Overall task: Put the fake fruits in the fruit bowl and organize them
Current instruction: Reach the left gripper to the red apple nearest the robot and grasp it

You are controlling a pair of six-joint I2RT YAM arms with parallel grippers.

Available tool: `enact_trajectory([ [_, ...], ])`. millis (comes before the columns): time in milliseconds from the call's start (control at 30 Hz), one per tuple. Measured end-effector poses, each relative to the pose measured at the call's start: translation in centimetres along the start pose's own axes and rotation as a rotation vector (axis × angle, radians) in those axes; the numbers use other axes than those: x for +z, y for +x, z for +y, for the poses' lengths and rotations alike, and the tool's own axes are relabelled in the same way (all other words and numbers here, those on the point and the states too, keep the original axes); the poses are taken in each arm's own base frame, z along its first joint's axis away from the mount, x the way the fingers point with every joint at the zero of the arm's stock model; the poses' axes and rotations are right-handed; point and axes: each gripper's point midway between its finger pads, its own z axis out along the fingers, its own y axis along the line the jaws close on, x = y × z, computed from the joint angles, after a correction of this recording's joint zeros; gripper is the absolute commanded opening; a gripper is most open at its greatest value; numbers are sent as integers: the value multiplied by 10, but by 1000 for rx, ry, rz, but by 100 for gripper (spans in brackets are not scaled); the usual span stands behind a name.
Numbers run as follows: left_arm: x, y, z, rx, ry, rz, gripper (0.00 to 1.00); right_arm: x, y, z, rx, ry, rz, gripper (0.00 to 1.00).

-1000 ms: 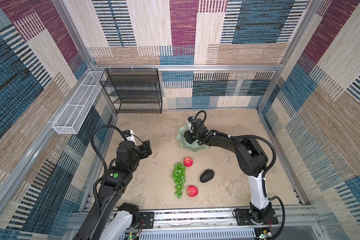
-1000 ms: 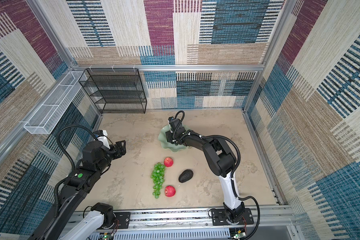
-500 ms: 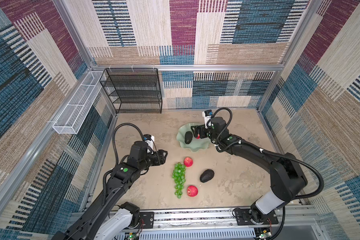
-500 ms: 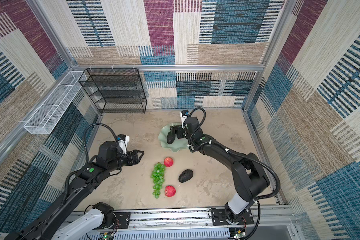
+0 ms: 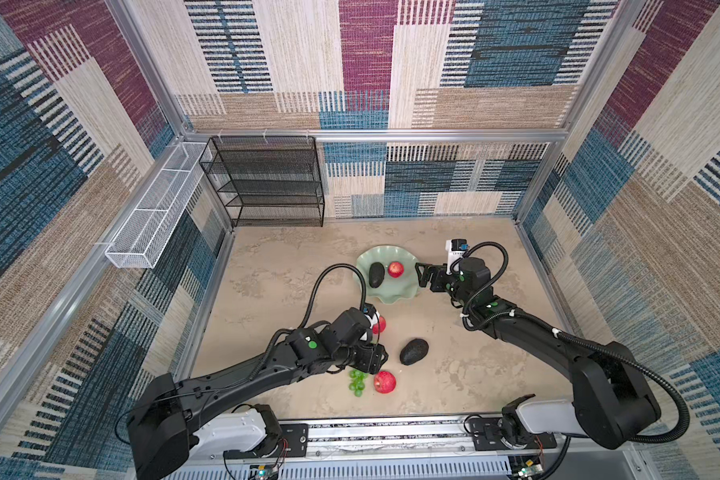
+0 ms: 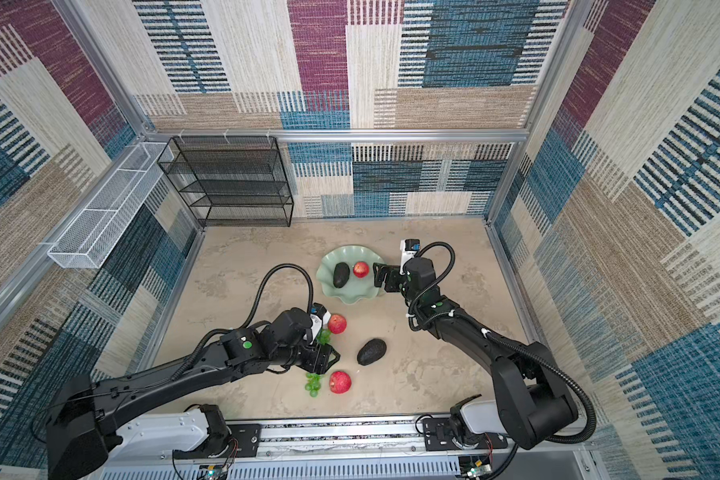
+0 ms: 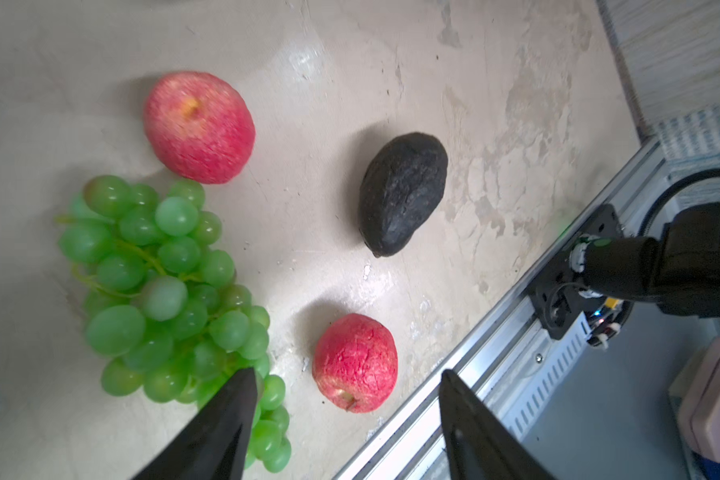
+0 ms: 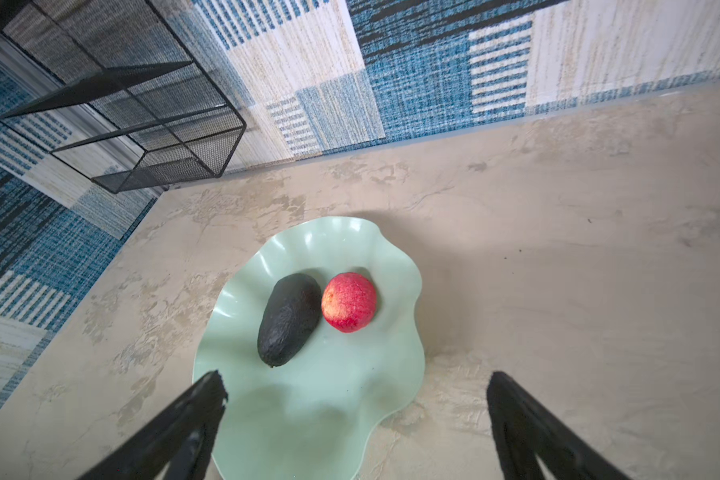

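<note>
**Gripper and Fruit Status**

Left gripper [image 6: 327, 359]: fingers [image 7: 225, 415] stand moderately apart with nothing between them. One fingertip overlaps the near end of the grapes [image 7: 163, 291]; contact cannot be determined. Right of the grapes, on the table [image 5: 287, 291], lie the far apple [image 7: 198, 126], the near apple [image 7: 354, 361] and, further right, the loose avocado [image 7: 402, 193].

Right gripper [image 5: 425, 279]: fingers [image 8: 184, 419] stand wide apart and empty, at the right rim of the fruit bowl [image 5: 385, 250]. The bowl holds the bowl avocado [image 5: 376, 274], with the bowl apple [image 5: 395, 269] just beside it on the right.
</note>
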Motion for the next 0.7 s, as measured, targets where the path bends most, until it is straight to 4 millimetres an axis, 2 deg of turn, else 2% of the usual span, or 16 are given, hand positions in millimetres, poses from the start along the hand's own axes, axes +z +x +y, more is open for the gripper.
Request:
enact_trajectory([
  [167, 16, 14, -10, 31, -24, 60, 74, -4, 1, -2, 6, -4, -4, 100],
  [533, 47, 53, -6, 21, -82, 232, 74, -17, 6, -9, 20, 8, -18, 100],
  [700, 57, 61, -2, 20, -106, 270, 72, -20, 7, -11, 21, 15, -23, 100],
])
